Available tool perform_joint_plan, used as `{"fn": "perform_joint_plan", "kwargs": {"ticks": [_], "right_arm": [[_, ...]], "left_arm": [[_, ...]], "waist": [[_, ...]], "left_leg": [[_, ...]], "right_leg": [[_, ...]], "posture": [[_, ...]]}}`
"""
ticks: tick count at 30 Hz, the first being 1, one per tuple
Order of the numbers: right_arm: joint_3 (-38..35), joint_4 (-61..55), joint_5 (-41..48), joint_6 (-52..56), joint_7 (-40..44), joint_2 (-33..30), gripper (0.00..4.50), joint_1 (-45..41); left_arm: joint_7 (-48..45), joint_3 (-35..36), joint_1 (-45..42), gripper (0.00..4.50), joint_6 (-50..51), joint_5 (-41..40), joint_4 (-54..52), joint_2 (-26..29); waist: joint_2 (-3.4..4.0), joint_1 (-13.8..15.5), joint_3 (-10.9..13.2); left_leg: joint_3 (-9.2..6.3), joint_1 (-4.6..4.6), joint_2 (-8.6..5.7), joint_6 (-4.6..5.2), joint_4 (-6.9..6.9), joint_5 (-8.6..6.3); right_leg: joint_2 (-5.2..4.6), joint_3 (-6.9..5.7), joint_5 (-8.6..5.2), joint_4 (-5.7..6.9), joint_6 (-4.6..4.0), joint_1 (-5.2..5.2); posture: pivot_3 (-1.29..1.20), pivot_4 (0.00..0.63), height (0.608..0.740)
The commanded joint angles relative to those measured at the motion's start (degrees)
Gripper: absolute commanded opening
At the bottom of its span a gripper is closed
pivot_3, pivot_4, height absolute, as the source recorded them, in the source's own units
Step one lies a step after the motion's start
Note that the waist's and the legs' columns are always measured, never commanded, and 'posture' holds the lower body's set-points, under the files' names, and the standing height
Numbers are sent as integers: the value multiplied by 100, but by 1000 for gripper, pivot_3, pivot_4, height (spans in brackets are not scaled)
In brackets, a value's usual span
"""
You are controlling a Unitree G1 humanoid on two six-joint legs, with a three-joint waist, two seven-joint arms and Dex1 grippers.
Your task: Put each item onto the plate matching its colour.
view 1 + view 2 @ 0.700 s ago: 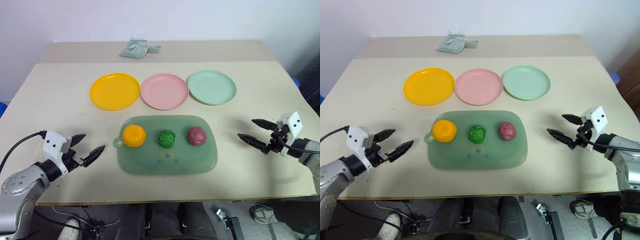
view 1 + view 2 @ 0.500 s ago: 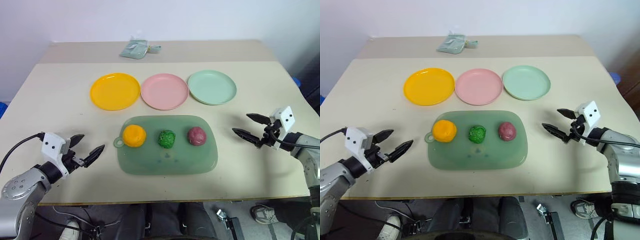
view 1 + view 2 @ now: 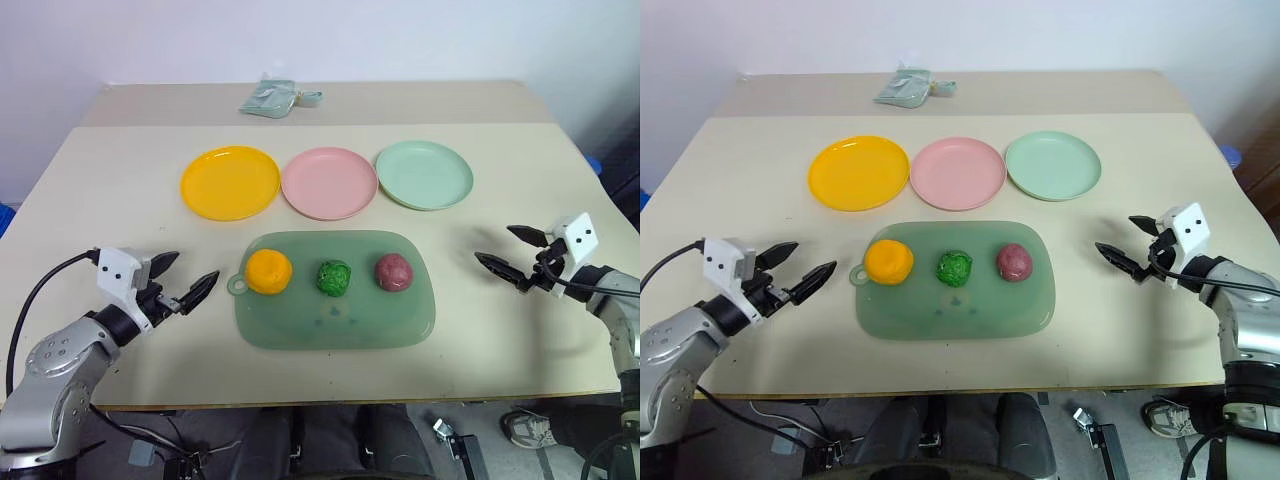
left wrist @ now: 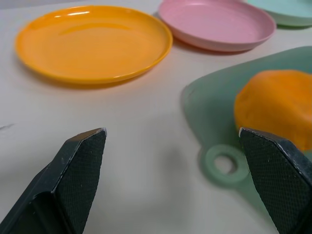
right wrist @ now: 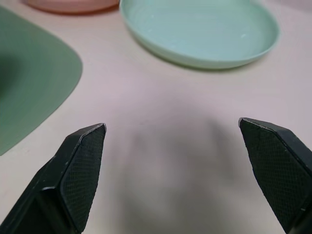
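There are no words, numbers, labels or signs to read anywhere here. The three round plastic plates, the see-through green tray and the three lumpy balls are all plain, and the crumpled pale green packet [image 3: 268,96] at the far end of the table is too small to read

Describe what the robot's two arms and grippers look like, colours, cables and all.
Both arms are silver-grey metal. Each ends in a white boxy block above two black pointed fingers with cross-hatched pads. A thin black cable loops from the wrist of the left gripper and of the right gripper.
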Motion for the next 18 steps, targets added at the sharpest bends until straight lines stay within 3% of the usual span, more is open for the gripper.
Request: {"fn": "perform_joint_plan", "kwargs": {"ticks": [1,8,13,18], "right_arm": [[-332,-740,317,220,-21,1,4462,345],[-750,-2822,1323,1433,117,-156,4462,1372],[-686,-3984,1647,2022,35,-112,4462,1981],[-514,-4556,1655,2218,-305,83,4462,2137]], "left_arm": [[-254,-27,-369,4500,136,-337,118,77],[-1313,-797,-1008,4500,317,-507,86,496],[-1806,-1893,-1766,4500,66,231,548,683],[-1905,-2354,-2280,4500,-123,675,1157,550]], "waist": [[0,10,0],[1,100,-1],[-2,136,-1],[-2,110,-1]], "left_leg": [[0,0,0,0,1,0],[0,3,2,-1,3,1],[-5,8,0,0,10,1],[-4,8,1,1,10,1]], "right_leg": [[1,-1,0,0,0,1],[4,-1,1,2,1,4],[5,-2,1,0,1,18],[8,-1,0,1,1,15]], "posture": [[0,150,740],[0,150,740],[0,150,740],[0,150,740]]}}
